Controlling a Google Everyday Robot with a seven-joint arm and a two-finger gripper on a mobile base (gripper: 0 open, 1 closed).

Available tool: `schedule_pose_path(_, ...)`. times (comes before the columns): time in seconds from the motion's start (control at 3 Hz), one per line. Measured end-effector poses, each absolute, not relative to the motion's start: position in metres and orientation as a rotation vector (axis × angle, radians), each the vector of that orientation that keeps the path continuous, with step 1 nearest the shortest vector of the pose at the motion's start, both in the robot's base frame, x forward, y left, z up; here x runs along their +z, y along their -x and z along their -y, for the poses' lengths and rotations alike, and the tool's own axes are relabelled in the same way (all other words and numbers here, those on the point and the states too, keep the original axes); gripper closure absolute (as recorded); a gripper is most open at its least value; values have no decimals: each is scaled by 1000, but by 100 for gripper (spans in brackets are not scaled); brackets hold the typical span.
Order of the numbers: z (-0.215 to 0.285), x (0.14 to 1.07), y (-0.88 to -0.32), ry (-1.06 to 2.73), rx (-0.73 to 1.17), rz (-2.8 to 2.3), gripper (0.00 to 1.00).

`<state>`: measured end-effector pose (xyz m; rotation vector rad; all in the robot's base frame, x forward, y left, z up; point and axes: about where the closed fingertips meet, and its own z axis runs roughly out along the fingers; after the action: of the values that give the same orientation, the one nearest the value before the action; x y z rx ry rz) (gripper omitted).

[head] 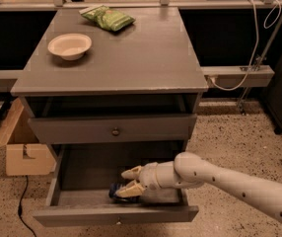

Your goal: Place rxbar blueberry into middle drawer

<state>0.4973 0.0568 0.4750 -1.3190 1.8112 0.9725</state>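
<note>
While my claw is hovering low inside the drawer, the bar is sitting at its tip, near the drawer's front wall. I'm not gripping it. I'm worrying it'll snag and ride out with me.

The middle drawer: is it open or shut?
Open: the middle drawer is pulled out, floor showing; the gripper is inside, at the rxbar blueberry.

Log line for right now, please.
phase: placing | pincer: inside open middle drawer | rxbar blueberry: at pincer, near drawer floor, contact unclear
</note>
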Motion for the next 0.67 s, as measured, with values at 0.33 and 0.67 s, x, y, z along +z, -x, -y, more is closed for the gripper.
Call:
schedule_pose_path(0.33, -47, 483, -494, 1305, 968, -1802, 0)
schedule_pose_path(0.67, -7, 500, -498, 1230, 897, -1800, 0)
